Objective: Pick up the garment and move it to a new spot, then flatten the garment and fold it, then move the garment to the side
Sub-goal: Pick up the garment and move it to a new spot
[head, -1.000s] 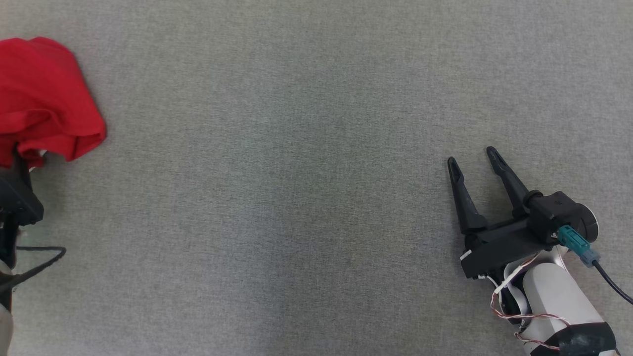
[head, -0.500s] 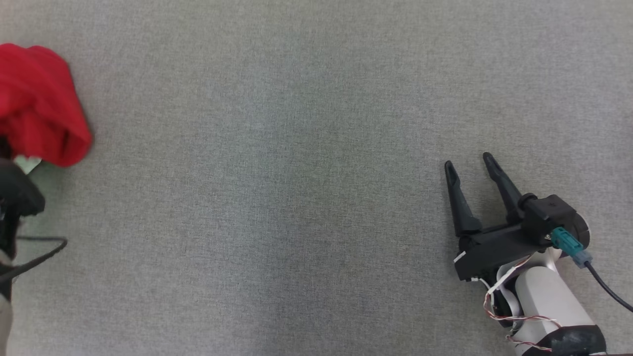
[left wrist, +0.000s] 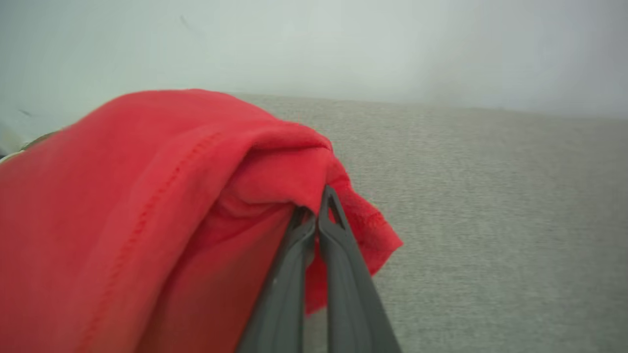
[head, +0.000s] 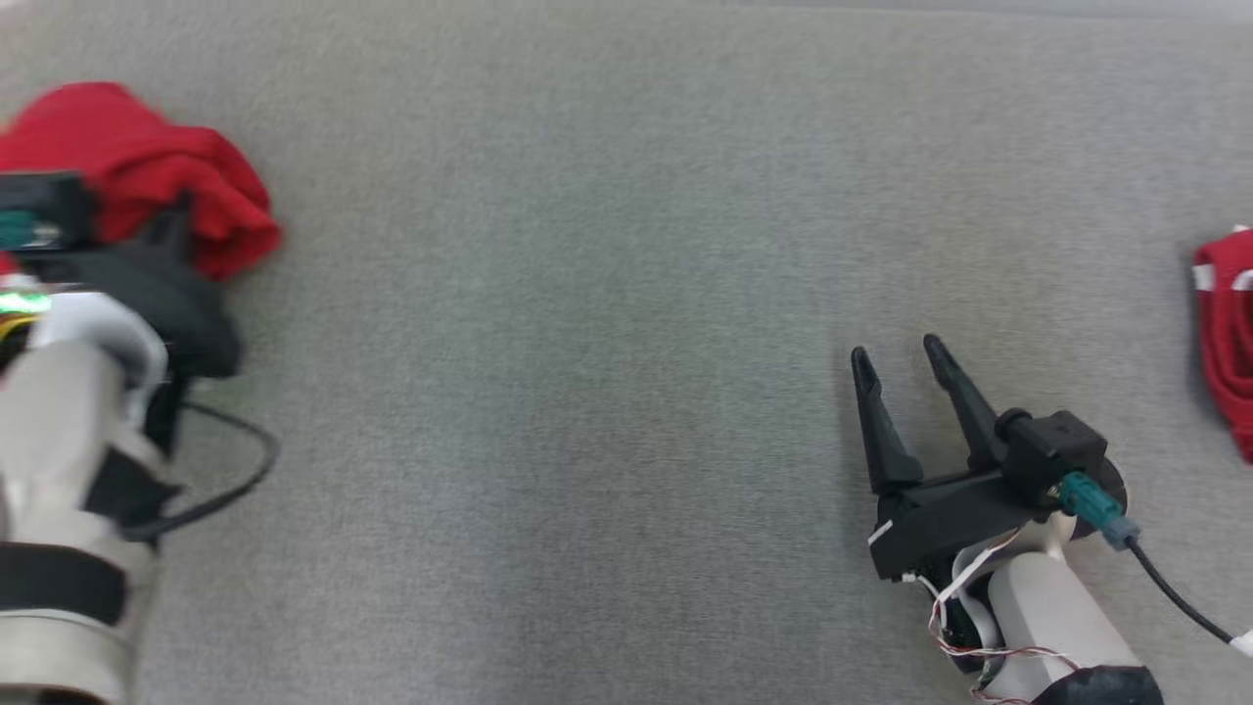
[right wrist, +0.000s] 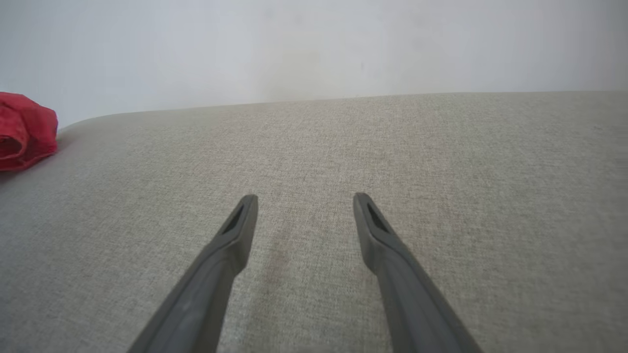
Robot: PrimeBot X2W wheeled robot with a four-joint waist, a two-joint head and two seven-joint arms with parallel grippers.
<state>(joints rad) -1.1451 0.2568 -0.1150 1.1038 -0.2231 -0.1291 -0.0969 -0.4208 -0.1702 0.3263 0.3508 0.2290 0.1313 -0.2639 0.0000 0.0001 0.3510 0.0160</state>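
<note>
The garment [head: 147, 162] is a bunched red cloth at the far left of the grey surface in the head view. My left forearm [head: 69, 470] reaches up to it, and the fingertips show dark against the cloth there. In the left wrist view my left gripper [left wrist: 316, 213] is shut, its two fingers pressed together on a fold of the garment [left wrist: 147, 196], which drapes over and left of them. My right gripper [head: 896, 354] stands open at the lower right, nothing between its fingers. The right wrist view shows the right gripper [right wrist: 304, 198] open over bare fabric, with the garment [right wrist: 24, 132] far to the left.
A second red cloth with white stripes [head: 1229, 343] lies at the right edge of the head view. The grey woven surface [head: 587, 343] spreads wide between the two arms. A pale wall [right wrist: 314, 44] rises behind its far edge.
My left gripper has shut on the garment, and the cloth has bunched up. The head camera has shifted, bringing the left arm and the striped red cloth into view.
</note>
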